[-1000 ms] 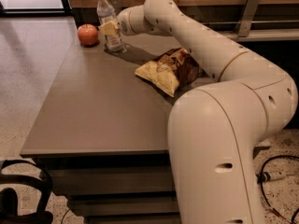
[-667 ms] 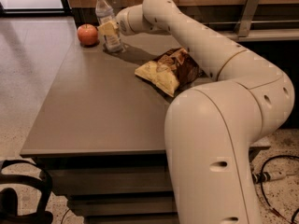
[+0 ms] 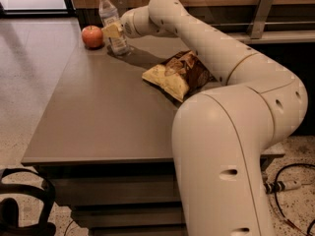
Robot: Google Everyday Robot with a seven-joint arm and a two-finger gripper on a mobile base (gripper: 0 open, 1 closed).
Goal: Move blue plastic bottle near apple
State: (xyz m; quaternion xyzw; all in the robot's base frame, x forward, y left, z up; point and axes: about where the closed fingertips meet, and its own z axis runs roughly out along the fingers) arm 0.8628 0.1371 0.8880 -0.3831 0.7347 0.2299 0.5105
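The blue plastic bottle, clear with a white cap and a pale label, leans slightly left at the far left of the table. The red-orange apple sits just to its left, close by but not touching. My gripper reaches in from the right at the bottle's mid-height. A yellowish finger lies across the front of the bottle, and the gripper is opening. The bottle's base rests on the table.
A brown-and-yellow chip bag lies at mid-table, right of the bottle and under my arm. The grey table has its left edge near the apple. A wooden wall runs behind it. A black chair and floor cables are below.
The bottle has tipped slightly further left; the apple and the gripper stay where they were. The gripper has opened, and my arm's near body has shifted slightly in the view.
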